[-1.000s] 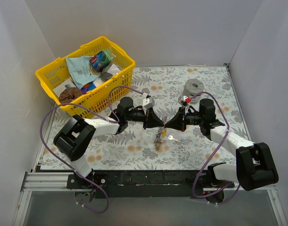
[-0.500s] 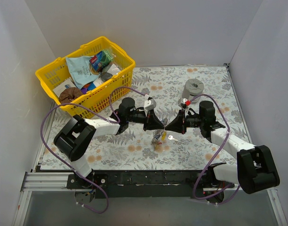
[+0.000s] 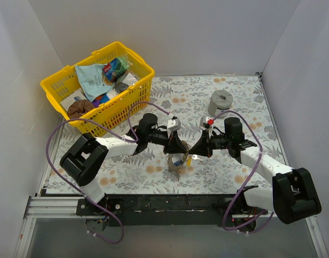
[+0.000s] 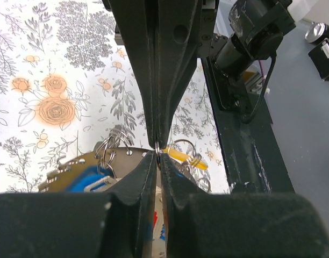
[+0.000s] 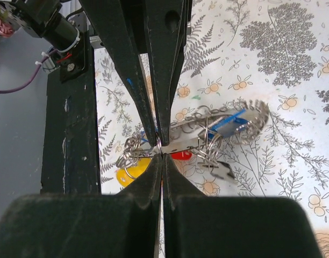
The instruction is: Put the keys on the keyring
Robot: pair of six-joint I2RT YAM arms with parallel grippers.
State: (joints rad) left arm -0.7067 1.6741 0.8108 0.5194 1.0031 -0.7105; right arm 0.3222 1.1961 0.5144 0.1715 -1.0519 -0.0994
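The keyring point(image 3: 177, 162) is a shiny silver toothed disc, tilted just above the floral mat, with several small rings and keys hanging from it. It also shows in the left wrist view point(image 4: 81, 162) and the right wrist view point(image 5: 237, 124). My left gripper point(image 3: 183, 147) and right gripper point(image 3: 192, 150) meet tip to tip over it. Both are shut on a thin wire ring at the keyring's edge; the pinch shows from the left gripper point(image 4: 158, 156) and the right gripper point(image 5: 162, 155). A yellow-headed key point(image 5: 128, 173) and a red-headed key point(image 5: 181, 156) hang below, and a plain silver key point(image 5: 220, 169) lies on the mat beside the keyring.
A grey cylindrical roll point(image 3: 220, 101) stands at the back right of the mat. A yellow basket point(image 3: 57, 83) full of packets sits at the back left. The black rail point(image 3: 170, 203) runs along the near edge.
Both grippers have moved together toward the near edge and lower, staying tip to tip. The keyring and its keys have shifted with them, slightly left and nearer.
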